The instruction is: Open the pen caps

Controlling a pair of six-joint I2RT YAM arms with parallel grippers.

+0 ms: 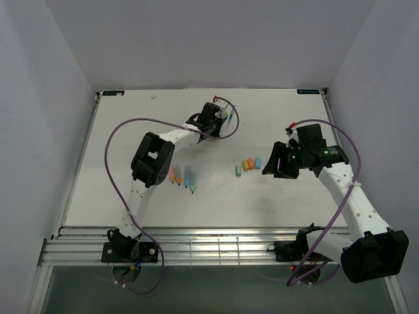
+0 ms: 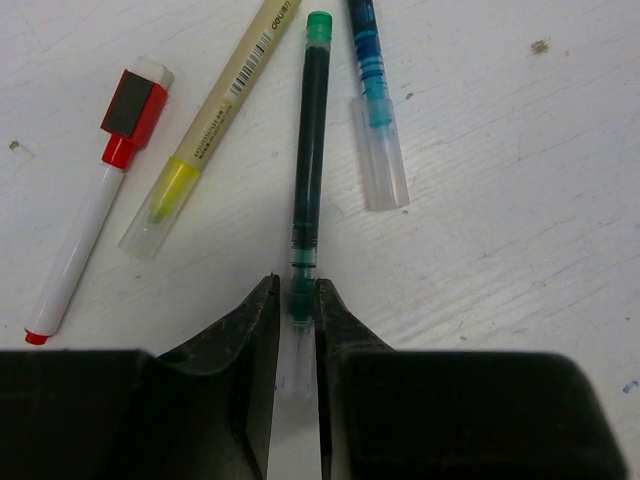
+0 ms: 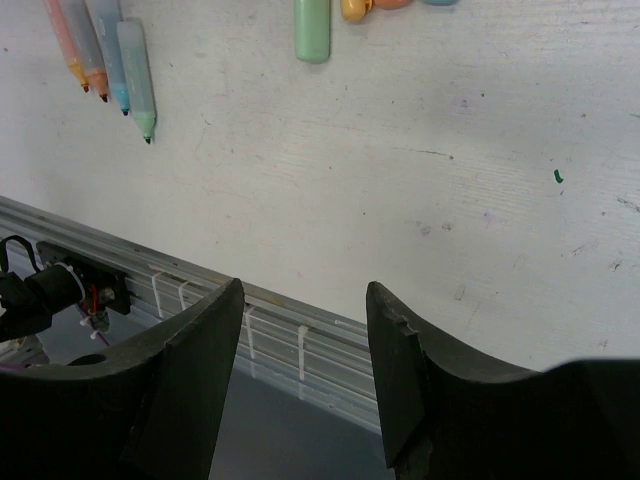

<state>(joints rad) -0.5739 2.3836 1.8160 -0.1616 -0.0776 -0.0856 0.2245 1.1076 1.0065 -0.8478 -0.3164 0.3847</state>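
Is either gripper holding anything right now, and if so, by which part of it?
The left gripper pinches the green pen by its clear cap. The right gripper is open and holds nothing.

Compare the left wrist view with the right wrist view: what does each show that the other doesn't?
Left wrist only: the left gripper pinching the clear-capped end of a green pen, beside a red marker, a yellow highlighter and a blue pen.
Right wrist only: the right gripper open and holding nothing, four uncapped pens, a green cap, an orange cap and the front rail.
Both: the white table.
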